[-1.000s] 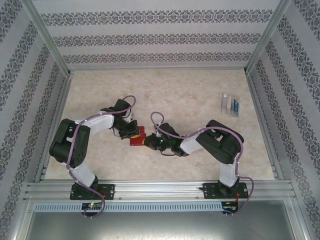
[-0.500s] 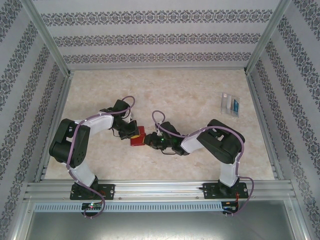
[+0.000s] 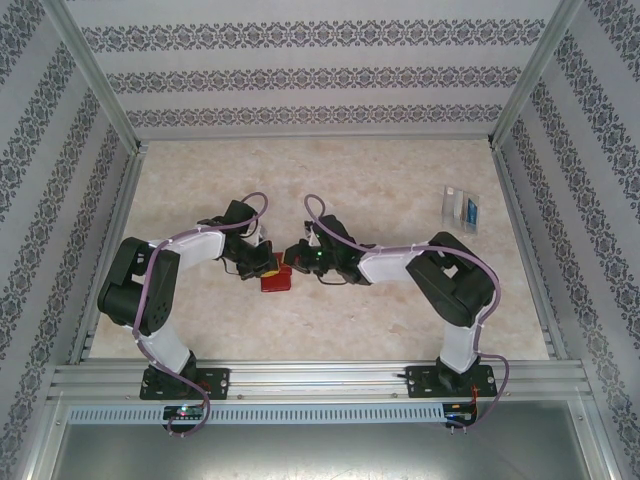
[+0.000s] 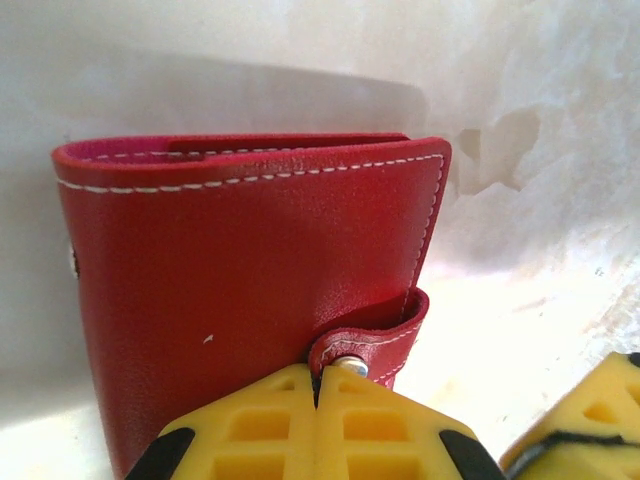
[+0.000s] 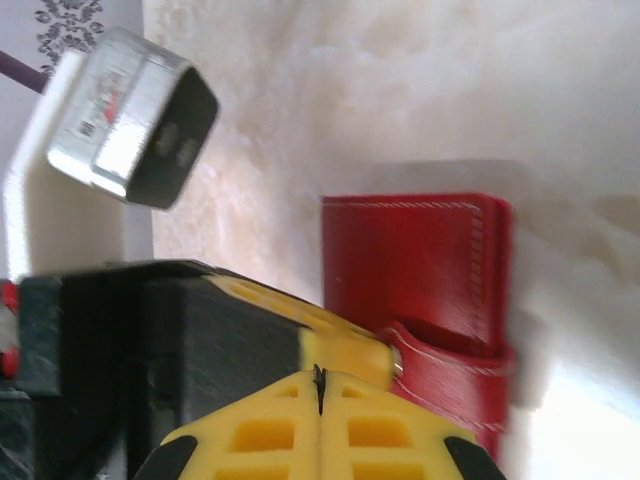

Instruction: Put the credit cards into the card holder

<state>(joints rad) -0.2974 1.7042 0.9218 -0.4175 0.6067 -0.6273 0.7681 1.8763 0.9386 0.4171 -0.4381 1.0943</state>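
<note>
The marbled table (image 3: 400, 180) carries a red wallet (image 3: 274, 282) near its middle, and everything else is placed from that wallet.

The left arm (image 3: 150, 285) bends in from the wallet's near left, and the right arm (image 3: 450, 280) reaches in from its near right. Both wrists meet just over the wallet.

The wallet lies folded shut, with white stitching along its edges and a small strap (image 4: 372, 338) wrapped round one side.

A clear tray (image 3: 455, 203) stands well apart from the wallet, far to its right and farther back, near the right wall. A credit card (image 3: 470, 211) with a blue face is at the tray. Whether it sits inside or leans on it is too small to tell.

The left gripper (image 4: 316, 378) is at the wallet's left edge with its yellow fingers pressed together. Their tips touch the metal snap (image 4: 348, 365) on the strap, with nothing pinched between them.

The right gripper (image 5: 318, 378) hangs by the wallet's far right corner, just beside the left fingers and the strap. Its fingers are also pressed together and hold nothing. Whether it touches the wallet cannot be told.
</note>
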